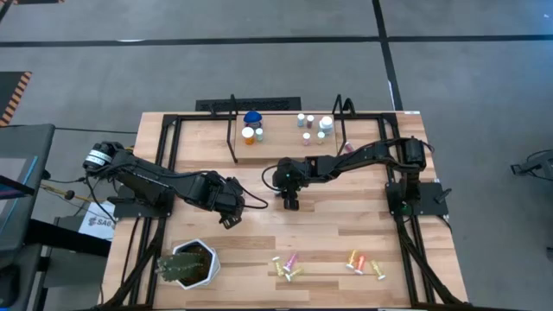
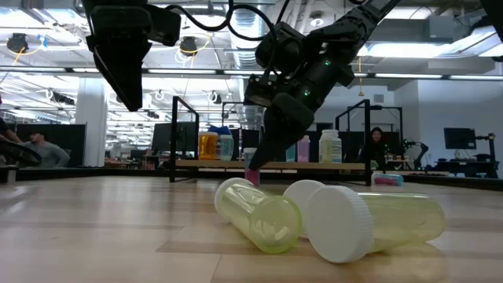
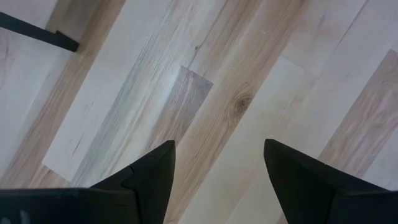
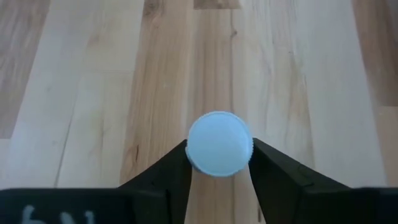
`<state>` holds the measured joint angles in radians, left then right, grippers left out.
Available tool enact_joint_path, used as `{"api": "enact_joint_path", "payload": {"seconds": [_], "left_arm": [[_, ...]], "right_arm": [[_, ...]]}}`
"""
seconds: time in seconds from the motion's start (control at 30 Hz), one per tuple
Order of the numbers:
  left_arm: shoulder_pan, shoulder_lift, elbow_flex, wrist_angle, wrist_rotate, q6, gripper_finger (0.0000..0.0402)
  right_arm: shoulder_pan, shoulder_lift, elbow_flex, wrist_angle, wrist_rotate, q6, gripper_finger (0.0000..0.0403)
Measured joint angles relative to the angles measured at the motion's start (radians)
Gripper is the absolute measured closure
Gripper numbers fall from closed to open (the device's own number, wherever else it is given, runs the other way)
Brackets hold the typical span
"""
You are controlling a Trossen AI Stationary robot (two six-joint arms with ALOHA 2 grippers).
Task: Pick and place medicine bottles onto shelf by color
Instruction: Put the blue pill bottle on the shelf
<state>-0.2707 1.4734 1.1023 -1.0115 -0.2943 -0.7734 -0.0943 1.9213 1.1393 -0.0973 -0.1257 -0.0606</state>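
From above, your right gripper (image 1: 289, 204) sits at the middle of the table (image 1: 216, 177), pointing down, while the left gripper (image 1: 232, 212) waits nearby to its left; the shelf (image 1: 285, 138) at the far edge already carries an orange and blue group on one side and a pale group on the other, and loose medicine bottles (image 1: 289, 266) lie along the near edge beside a potted plant (image 1: 187, 263). At table height, a pink bottle (image 2: 253, 178) stands upright under your right fingers, with yellow vials (image 2: 259, 215) lying close to the lens and an open office with a seated person (image 2: 376, 145) beyond. Your left wrist shows only bare planks between fingers (image 3: 152, 177) held wide apart, holding nothing. Your right wrist shows both fingers (image 4: 168, 174) touching the white cap (image 4: 219, 144) on either side: squeeze firmly and evenly, keep the cap centred, then lift straight up before swinging toward the pale end, since a tilted pull would likely tip it.
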Motion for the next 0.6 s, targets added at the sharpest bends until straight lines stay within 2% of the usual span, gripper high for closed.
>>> {"api": "enact_joint_path", "payload": {"seconds": [0.33,0.6], "left_arm": [[0.000,0.000,0.000,0.000,-0.003,-0.001,0.0169],[0.000,0.000,0.000,0.000,-0.006,-0.003,0.0169]], "right_arm": [[0.000,0.000,0.000,0.002,0.000,0.000,0.0291],[-0.004,-0.023,-0.002,-0.012,0.000,-0.015,0.0287]]}}
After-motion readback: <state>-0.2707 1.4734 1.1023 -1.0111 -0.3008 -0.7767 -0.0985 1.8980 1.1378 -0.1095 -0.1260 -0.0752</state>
